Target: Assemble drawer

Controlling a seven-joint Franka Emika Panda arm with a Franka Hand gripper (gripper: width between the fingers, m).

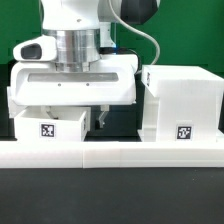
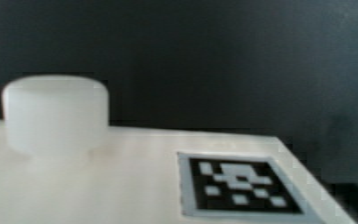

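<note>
The large boxy housing [image 1: 181, 100] stands at the exterior view's right, with a square tag on its front. A smaller white tray [image 1: 50, 124] with a tag sits at the left, under the arm. My gripper [image 1: 99, 118] hangs low over the tray's right end. The jaws stand wide open. The wrist view is filled by a white tray face [image 2: 105, 180] with a round knob [image 2: 55, 115] and a tag [image 2: 243, 183], very close. No fingers show there. A second tray is not clearly visible.
The long low white rail [image 1: 110, 153] runs across the front of the table. A white part [image 1: 14, 100] shows at the exterior view's left edge behind the tray. A green backdrop [image 1: 15, 25] and a pale cable lie behind the arm.
</note>
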